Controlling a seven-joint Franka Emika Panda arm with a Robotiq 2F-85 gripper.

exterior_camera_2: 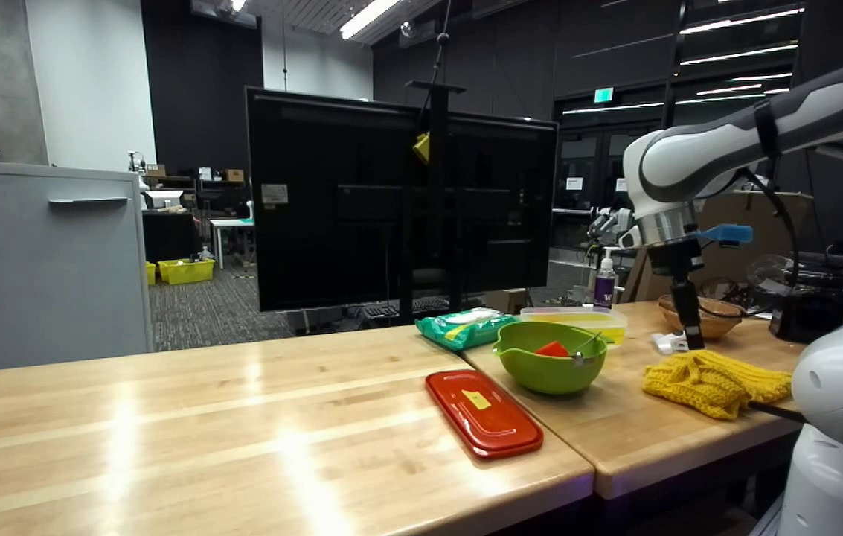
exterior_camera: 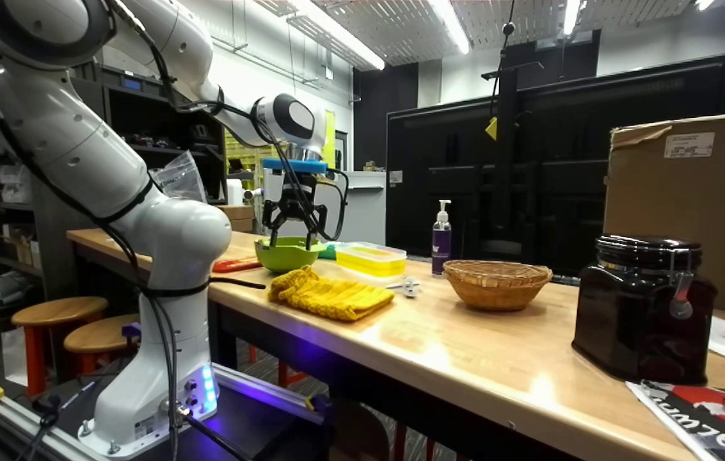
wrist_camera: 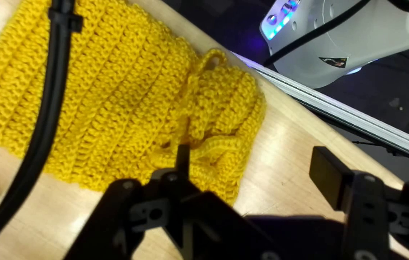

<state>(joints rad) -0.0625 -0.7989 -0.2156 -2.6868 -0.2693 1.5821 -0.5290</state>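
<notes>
My gripper stands open, its fingers wide apart and nothing between them. A yellow knitted cloth lies folded and bunched on the wooden table below it. In the wrist view the left finger overlaps the bunched end of the cloth, while the right one is over bare wood by the table edge. Both exterior views show the cloth near the front edge. From an exterior view the gripper overlaps a green bowl; elsewhere it appears beyond the cloth. Contact with the cloth is not visible.
The green bowl holds a red piece. Around it are a red lid, a wipes pack and a yellow-filled container. A pump bottle, wicker basket, white plug-like object and dark jar stand farther along.
</notes>
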